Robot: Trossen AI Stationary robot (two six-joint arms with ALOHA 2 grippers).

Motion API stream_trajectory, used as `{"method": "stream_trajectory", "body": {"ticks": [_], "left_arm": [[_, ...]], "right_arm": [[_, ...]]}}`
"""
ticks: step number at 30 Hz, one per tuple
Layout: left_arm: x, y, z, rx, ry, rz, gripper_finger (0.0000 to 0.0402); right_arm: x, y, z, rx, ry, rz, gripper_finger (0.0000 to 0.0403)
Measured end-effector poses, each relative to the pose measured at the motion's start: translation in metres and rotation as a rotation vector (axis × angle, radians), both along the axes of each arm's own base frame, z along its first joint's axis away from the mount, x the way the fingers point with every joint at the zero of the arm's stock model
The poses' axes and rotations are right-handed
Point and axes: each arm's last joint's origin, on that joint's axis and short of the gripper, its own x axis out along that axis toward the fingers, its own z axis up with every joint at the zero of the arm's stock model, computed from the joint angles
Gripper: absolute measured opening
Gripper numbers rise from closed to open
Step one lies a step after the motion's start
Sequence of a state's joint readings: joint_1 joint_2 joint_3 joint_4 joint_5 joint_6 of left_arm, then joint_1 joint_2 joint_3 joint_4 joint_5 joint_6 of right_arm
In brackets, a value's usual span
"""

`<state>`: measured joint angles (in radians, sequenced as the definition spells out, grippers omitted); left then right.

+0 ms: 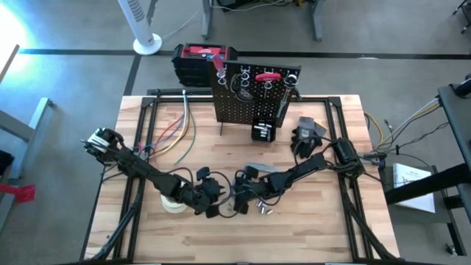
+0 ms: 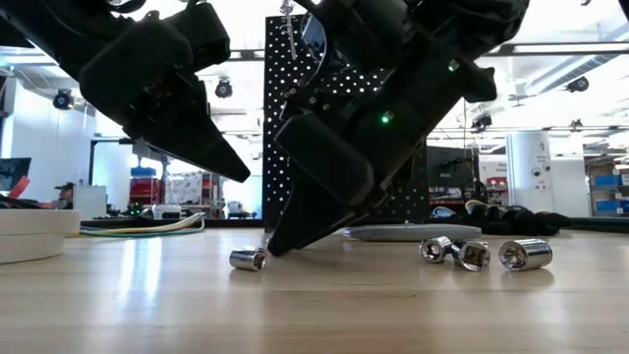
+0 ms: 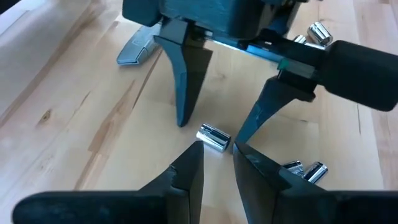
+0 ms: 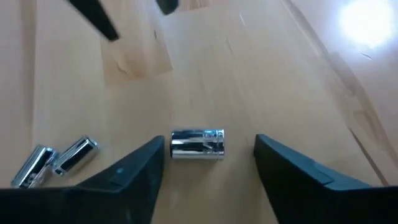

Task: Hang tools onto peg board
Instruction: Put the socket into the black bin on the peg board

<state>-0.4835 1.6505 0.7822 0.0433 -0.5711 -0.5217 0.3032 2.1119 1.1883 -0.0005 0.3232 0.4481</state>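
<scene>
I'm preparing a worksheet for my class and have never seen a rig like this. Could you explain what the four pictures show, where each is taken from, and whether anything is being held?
This is a robot with two dark jointed arms at a wooden table, each ending in a two-fingered pincer.

One picture looks straight down on the table, one looks level across its top, and two come from cameras on the arms' wrists.

At the back stands a black peg board already holding some tools. A whitish tape roll lies near the left arm, and short silvery bits are scattered in the middle.

The right pincer stands open around one lone bit, not gripping it. The left pincer hovers just in front of the same bit, its fingers close together with a narrow gap between them, holding nothing.
</scene>
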Motion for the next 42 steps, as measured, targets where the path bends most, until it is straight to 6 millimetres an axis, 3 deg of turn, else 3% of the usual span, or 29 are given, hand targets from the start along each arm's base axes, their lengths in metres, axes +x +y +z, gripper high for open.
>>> {"method": "stream_trajectory", "body": {"ticks": [5,12,21,29,37,42], "left_arm": [[0.000,0.000,0.000,0.003,-0.002,0.004,0.0077],[0.000,0.000,0.000,0.004,-0.002,0.004,0.0077],[0.000,0.000,0.000,0.005,0.001,0.003,0.0077],[-0.001,-0.001,-0.001,0.009,0.006,0.000,0.0077],[-0.002,-0.002,-0.002,0.009,0.014,-0.027,0.0077],[-0.003,-0.002,-0.003,0.012,0.018,-0.028,0.0077]], "right_arm": [[0.001,0.000,0.001,-0.008,0.002,0.027,0.0181],[0.002,-0.003,0.003,-0.013,0.002,0.041,0.0068],[-0.007,-0.002,0.020,-0.031,0.036,0.058,0.0068],[-0.045,-0.008,0.078,-0.182,0.106,-0.010,0.0068],[-0.094,-0.042,0.135,-0.290,-0.001,-0.205,0.0068],[-0.118,-0.070,0.146,-0.268,-0.065,-0.309,0.0069]]}}
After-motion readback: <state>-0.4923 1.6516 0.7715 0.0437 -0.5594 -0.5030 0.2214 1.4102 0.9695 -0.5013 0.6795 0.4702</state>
